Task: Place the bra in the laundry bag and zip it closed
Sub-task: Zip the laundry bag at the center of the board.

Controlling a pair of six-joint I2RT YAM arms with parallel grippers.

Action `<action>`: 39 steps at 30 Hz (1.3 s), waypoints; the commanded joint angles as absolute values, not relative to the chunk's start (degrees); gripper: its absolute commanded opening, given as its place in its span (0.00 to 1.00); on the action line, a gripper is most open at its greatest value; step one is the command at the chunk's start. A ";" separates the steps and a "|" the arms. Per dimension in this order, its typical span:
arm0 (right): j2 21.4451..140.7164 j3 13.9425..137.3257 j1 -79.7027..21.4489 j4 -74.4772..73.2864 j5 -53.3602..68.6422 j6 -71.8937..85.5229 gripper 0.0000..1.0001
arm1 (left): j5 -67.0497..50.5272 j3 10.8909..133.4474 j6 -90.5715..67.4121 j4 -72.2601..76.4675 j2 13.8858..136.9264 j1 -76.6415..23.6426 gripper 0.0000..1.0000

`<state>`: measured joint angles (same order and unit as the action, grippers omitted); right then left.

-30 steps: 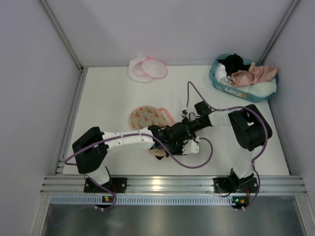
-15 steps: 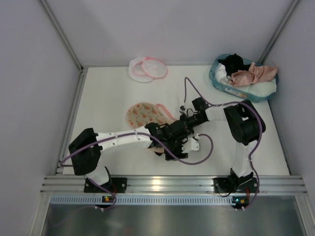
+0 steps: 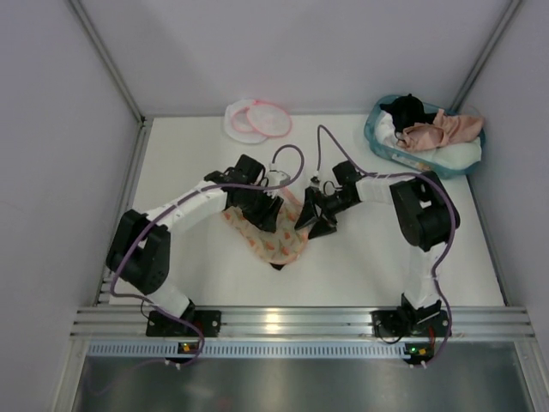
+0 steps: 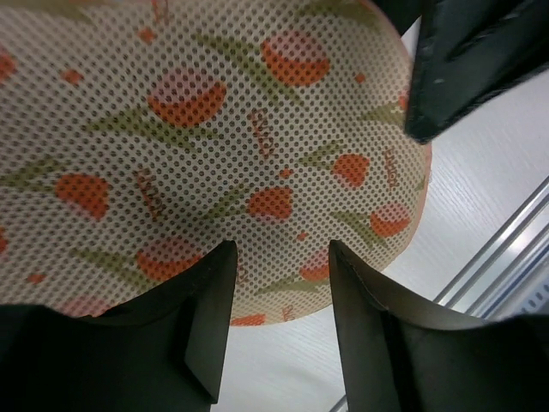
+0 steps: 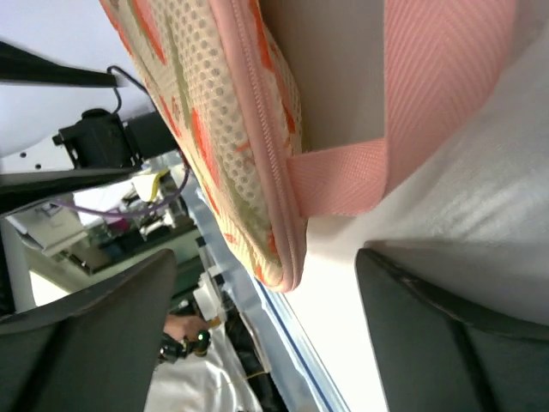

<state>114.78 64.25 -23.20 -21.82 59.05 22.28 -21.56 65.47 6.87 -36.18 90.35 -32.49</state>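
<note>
Toward the back left, bag (image 3: 257,118) flat, seemingly empty. Mid-scene, left gripper (image 4: 279,253) parted, gripping nothing, above printed laundry bag; right gripper (image 5: 262,257) wide, empty, at bag's pink edge. Far right, basket (image 3: 384,150) heaped with clothes, pink garment on top: likely light, limp, slippery; pinch an edge, mind trailing cloth

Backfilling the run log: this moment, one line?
left gripper: open; right gripper: open; orange-printed mesh laundry bag: unheld; salmon-pink satin garment: in teal basket
</note>
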 commanded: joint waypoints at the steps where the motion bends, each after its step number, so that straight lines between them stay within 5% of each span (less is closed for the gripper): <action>1: 110.67 64.52 -21.89 -24.69 49.93 18.28 0.89 | -31.36 64.16 0.18 -35.70 94.83 -30.24 0.52; 9: 96.25 46.08 -21.97 -7.58 48.35 28.73 0.84 | -35.15 62.40 -10.01 -23.83 100.72 -24.53 0.54; 18: 103.70 45.79 -23.03 14.12 48.08 37.08 0.72 | -40.61 66.09 -10.98 -21.71 107.31 -23.47 0.54; 22: 105.47 44.56 -24.61 21.70 49.74 43.41 0.56 | -41.13 66.62 -14.14 -21.71 109.51 -22.68 0.54; 24: 105.29 43.68 -25.92 23.20 49.75 45.26 0.35 | -41.05 66.80 -14.15 -21.71 109.51 -22.24 0.54; 29: 103.28 43.50 -26.19 22.94 50.71 49.39 0.00 | -38.51 66.89 -8.73 -21.71 102.32 -21.80 0.57; 39: 103.71 46.49 -26.19 28.74 54.75 65.82 0.00 | -8.98 51.87 20.55 -21.88 70.42 -31.18 0.75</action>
<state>105.41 44.03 -25.41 21.93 51.90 58.81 -20.82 56.18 7.29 -22.81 76.64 -26.11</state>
